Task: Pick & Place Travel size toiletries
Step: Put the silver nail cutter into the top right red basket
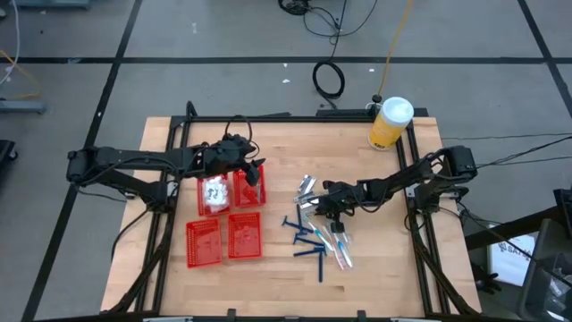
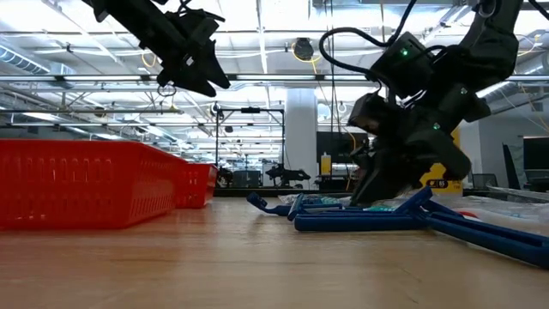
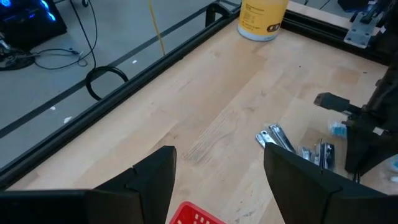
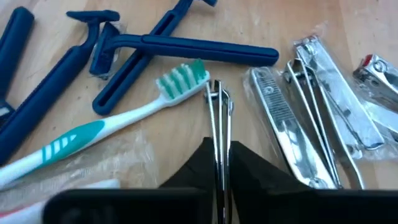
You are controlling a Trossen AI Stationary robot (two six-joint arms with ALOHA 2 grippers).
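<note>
The toiletries lie in a loose heap right of the table's middle: dark blue razors point(image 1: 308, 241), toothbrushes point(image 1: 340, 249) and silver nail clippers point(image 1: 307, 188). My right gripper point(image 1: 323, 207) reaches into the heap from the table's right and is shut on one silver nail clipper point(image 4: 217, 106), beside a white and teal toothbrush point(image 4: 124, 121). My left gripper point(image 1: 255, 170) hangs open and empty above the red baskets point(image 1: 204, 243), its fingers point(image 3: 155, 180) wide apart. My right gripper pinches the silver nail clipper between its two fingers, which lie along it. The clipper stands on edge, its far end point(image 4: 217, 93) jutting past the fingertips. The fingers slant down from the table's right side. The clipper is not clear of the table.
Several red mesh baskets stand left of the middle; the far left one point(image 1: 214, 192) holds white packets. A yellow jar with a white lid point(image 1: 391, 122) stands at the far right corner. More wrapped nail clippers point(image 4: 323, 106) lie close beside the held one.
</note>
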